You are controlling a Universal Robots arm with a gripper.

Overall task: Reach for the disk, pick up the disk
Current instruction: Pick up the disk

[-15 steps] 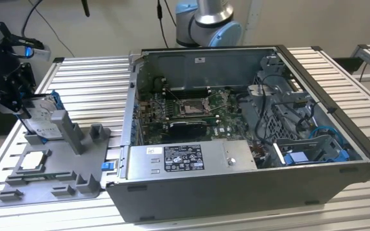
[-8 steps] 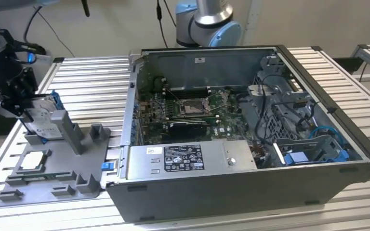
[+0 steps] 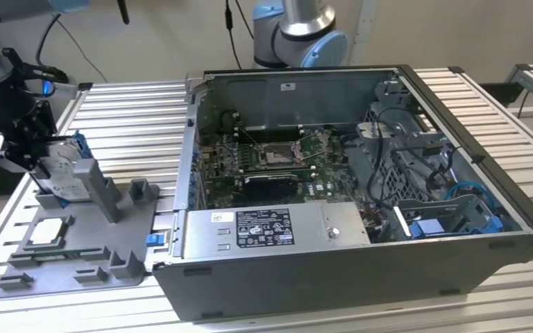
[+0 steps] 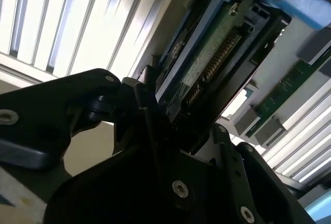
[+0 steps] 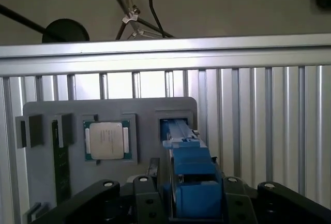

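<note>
The disk [image 3: 66, 173] is a silver-grey drive in a bright blue bracket. It stands on edge in a slot of the grey fixture tray [image 3: 81, 257] at the exterior view's left. My gripper [image 3: 46, 170] reaches down over it, a black finger on each flat side. In the first wrist view the blue bracket edge of the disk [image 5: 189, 162] runs from its slot up between the fingers [image 5: 151, 199], and the gripper [image 5: 191, 198] is open around it. The second wrist view shows the disk [image 4: 207, 63] with its green circuit board, between the open fingers.
A square silver chip [image 5: 107, 140] lies in a pocket of the tray [image 5: 145, 110] beside the disk's slot. A small blue part [image 3: 153, 239] sits at the tray's edge. An open computer case [image 3: 359, 173] stands at the exterior view's right on the slatted metal table [image 3: 128, 118].
</note>
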